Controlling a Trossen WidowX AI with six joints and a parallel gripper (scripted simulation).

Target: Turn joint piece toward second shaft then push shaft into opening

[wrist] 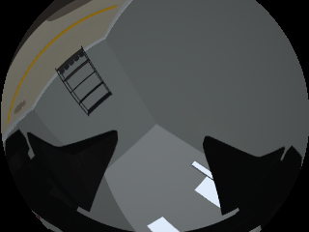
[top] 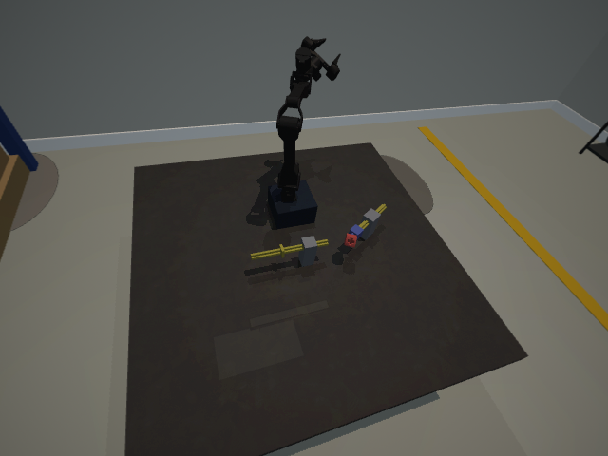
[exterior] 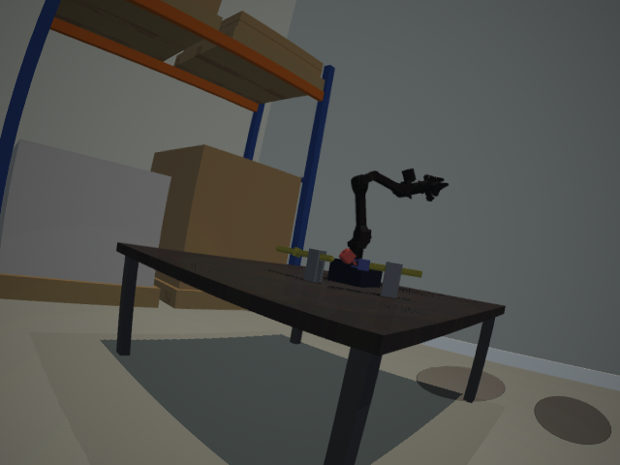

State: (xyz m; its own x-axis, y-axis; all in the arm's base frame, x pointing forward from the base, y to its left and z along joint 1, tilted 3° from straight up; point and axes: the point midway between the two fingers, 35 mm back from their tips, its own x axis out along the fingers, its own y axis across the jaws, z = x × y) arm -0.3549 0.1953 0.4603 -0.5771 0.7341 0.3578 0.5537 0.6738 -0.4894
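Observation:
The red joint piece sits tilted on the blue hinge part at the end of the first yellow shaft, held by a grey block. Its face with a dark cross-shaped opening is turned toward the top camera, not along the second shaft. The second yellow shaft with its collar passes through the other grey block. Its near end is apart from the red piece. My gripper is open and empty, high above the table, touching nothing.
The arm's dark base stands behind the two blocks on the dark table. A shelf rack with boxes stands beyond the table. The wrist view shows walls and a dark frame.

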